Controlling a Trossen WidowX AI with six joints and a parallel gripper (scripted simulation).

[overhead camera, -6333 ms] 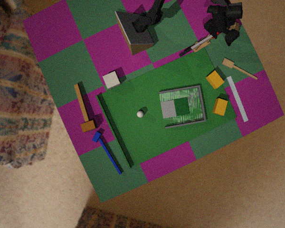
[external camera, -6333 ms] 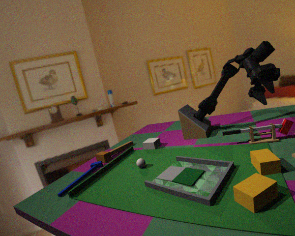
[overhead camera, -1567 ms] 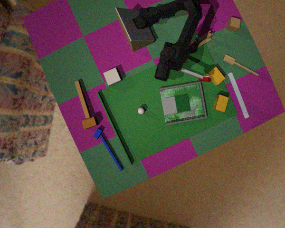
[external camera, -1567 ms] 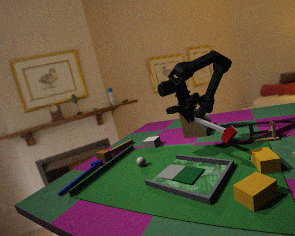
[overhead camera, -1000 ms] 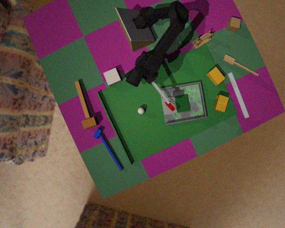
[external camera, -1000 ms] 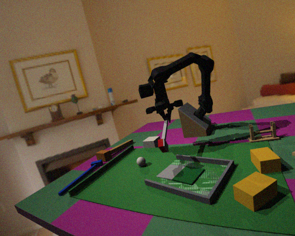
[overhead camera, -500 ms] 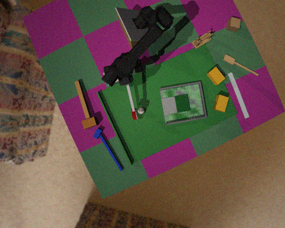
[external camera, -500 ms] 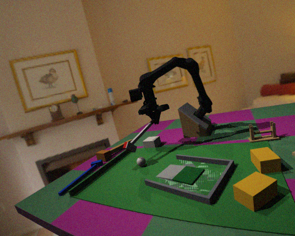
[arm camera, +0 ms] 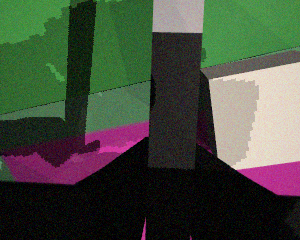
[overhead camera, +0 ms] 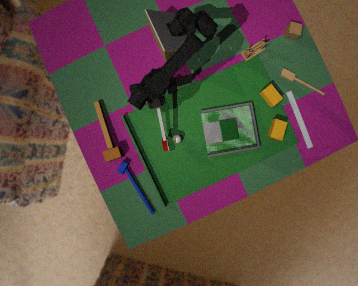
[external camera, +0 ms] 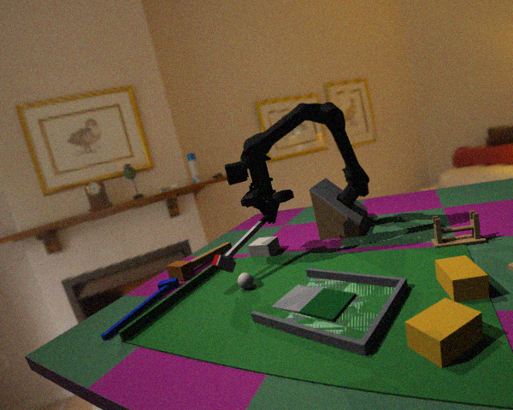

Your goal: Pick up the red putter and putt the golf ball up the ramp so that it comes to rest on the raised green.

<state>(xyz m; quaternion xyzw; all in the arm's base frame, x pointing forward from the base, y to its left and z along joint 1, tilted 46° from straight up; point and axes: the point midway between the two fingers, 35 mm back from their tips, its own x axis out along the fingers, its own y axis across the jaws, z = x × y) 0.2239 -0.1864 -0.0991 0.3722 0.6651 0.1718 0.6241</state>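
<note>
- Red-headed, with a pale shaft, the red putter (overhead camera: pixel 162 129) hangs from the gripper (overhead camera: pixel 154 103), whose fingers are clamped on the upper end of the shaft.
- Its red head sits low over the bright green mat (overhead camera: pixel 188 172), just beside the golf ball (overhead camera: pixel 178 138); whether head and ball touch cannot be told from the top view, though the exterior view shows a small gap between them.
- Long axis: in the top view the shaft runs from the gripper down-frame to the head, roughly parallel to the dark rail (overhead camera: pixel 145 159) at the mat's edge; in the exterior view it slants down and away from the wrist, tilted rather than upright.
- Progress, as a judgement: the pick-up is done and the club looks lined up behind the ball, so the stroke itself is what remains.
- The ball lies on the flat mat, well short of the grey-framed raised green (overhead camera: pixel 230 127), so it has not yet been played.
- The head stands on the far side of the ball from the green, with the grey ramp (overhead camera: pixel 212 132) facing the ball, which suits a push toward it.
- Outward, an orange mallet (overhead camera: pixel 107 132) and a blue putter (overhead camera: pixel 136 185) lie beyond the rail, and two yellow blocks (overhead camera: pixel 271 95) stand past the green.
</note>
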